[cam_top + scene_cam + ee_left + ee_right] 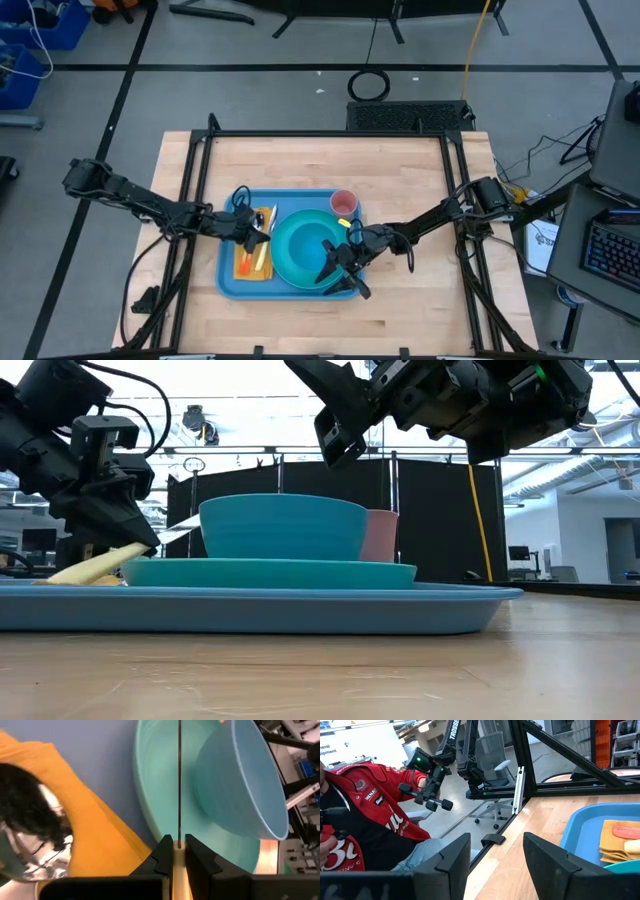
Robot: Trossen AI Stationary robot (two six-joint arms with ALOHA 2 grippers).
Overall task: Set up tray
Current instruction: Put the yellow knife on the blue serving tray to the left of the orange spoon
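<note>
Most of the job looks done: the tray (pixel 228 283) sits mid-table holding the plate (pixel 285 268), bowl (pixel 318 240), napkin (pixel 243 268) and cup (pixel 343 203), while the left gripper (pixel 258 238) pinches a pale utensil (pixel 95 566) and the right gripper (pixel 340 272) hangs open, empty.

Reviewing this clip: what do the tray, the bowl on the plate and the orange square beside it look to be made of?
The tray looks like moulded plastic: uniform light blue, rounded corners, smooth raised rim. The bowl also seems plastic or melamine, with an even teal colour and a soft sheen, as does the plate under it. The orange napkin looks like woven cloth, showing fine ribbed texture and soft folded edges.
</note>
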